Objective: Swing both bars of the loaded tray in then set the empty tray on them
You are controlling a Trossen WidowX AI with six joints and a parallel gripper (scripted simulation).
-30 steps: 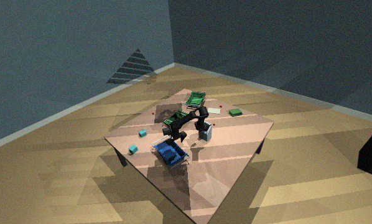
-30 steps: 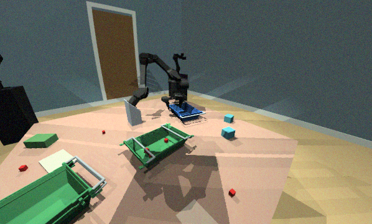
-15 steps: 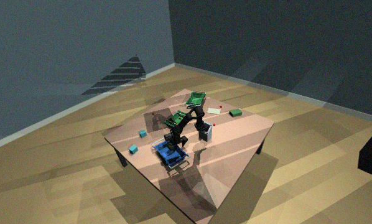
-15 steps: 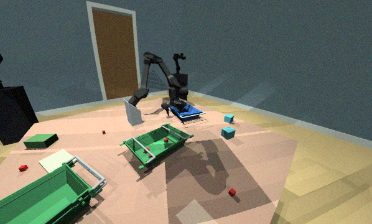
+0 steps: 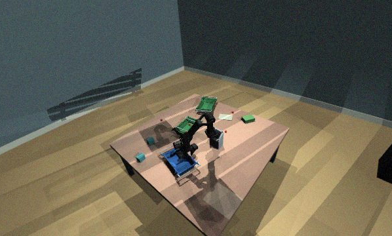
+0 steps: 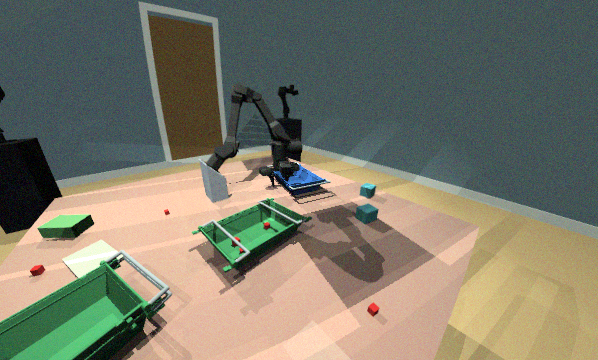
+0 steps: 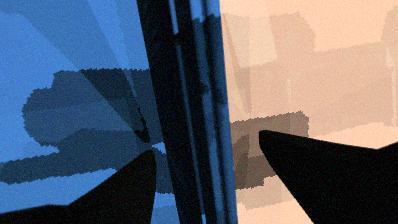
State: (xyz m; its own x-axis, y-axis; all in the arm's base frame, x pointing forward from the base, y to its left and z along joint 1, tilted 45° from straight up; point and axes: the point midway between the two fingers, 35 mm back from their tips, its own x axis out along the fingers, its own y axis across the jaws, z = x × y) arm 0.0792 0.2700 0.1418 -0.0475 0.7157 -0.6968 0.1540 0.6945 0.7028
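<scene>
The loaded green tray stands mid-table with small red blocks inside. One wire bar and the other bar lie across its top near its ends. The empty blue tray stands on the table by the arm, its bars out at its ends. My gripper is open and straddles one wall of the blue tray. One finger is on the inner side, the other outside, with gaps beside the wall. The arm partly hides that wall in the top and exterior views.
Another green tray stands at the far end. A pale upright panel is by the arm's base. Two teal blocks, a green block, a pale sheet and loose red cubes lie around.
</scene>
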